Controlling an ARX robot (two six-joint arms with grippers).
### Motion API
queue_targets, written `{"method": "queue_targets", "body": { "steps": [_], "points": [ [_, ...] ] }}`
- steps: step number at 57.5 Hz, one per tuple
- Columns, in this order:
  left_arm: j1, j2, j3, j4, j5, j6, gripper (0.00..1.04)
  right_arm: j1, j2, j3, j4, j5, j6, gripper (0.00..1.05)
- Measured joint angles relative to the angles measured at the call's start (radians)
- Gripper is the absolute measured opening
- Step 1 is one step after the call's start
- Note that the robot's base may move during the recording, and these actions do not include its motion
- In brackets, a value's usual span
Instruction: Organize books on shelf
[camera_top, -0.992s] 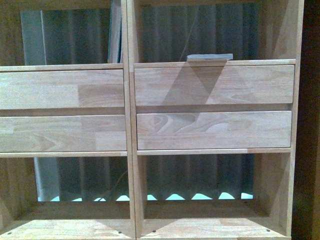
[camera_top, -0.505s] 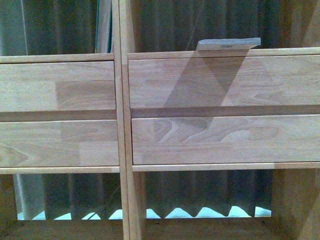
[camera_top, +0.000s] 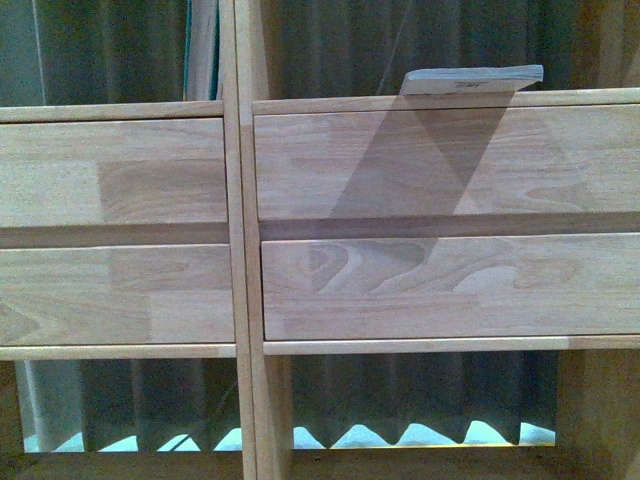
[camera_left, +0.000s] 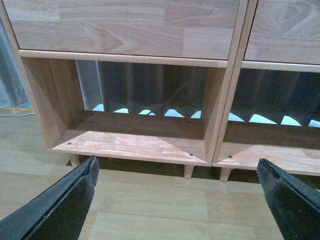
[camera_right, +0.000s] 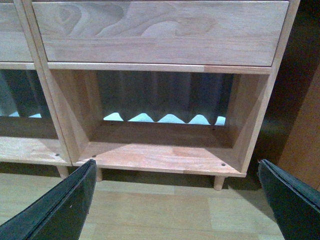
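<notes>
The light wood shelf (camera_top: 330, 160) fills the front view, with plank drawer fronts across its middle. A thin pale book (camera_top: 470, 80) lies flat on the floor of the upper right cubby and sticks out a little over the front edge. A second book with a teal edge (camera_top: 203, 50) stands upright in the upper left cubby against the divider. My left gripper (camera_left: 177, 200) is open and empty above the floor before the lower left cubby (camera_left: 135, 140). My right gripper (camera_right: 177, 200) is open and empty before the lower right cubby (camera_right: 160, 150).
A dark curtain hangs behind the open-backed shelf (camera_top: 400, 400). A darker brown cabinet (camera_right: 300, 100) stands close to the shelf's right side. Short peg legs (camera_left: 188, 171) lift the shelf off the pale wood floor (camera_left: 150, 200).
The front view has closed in on the shelf: the drawer fronts look larger and the flat book has shifted up and right in the picture.
</notes>
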Motion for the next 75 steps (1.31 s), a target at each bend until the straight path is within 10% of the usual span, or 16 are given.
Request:
{"method": "queue_targets", "body": {
  "steps": [63, 71, 75],
  "points": [
    [0.0, 0.0, 0.0, 0.0, 0.0, 0.002, 0.98, 0.0, 0.0, 0.0, 0.0, 0.0, 0.0, 0.98],
    [0.0, 0.0, 0.0, 0.0, 0.0, 0.003, 0.98, -0.127, 0.166, 0.084, -0.091, -0.444, 0.108, 0.98],
    [0.0, 0.0, 0.0, 0.0, 0.0, 0.002, 0.98, -0.116, 0.258, 0.149, -0.013, -0.509, 0.17, 0.98]
  ]
}}
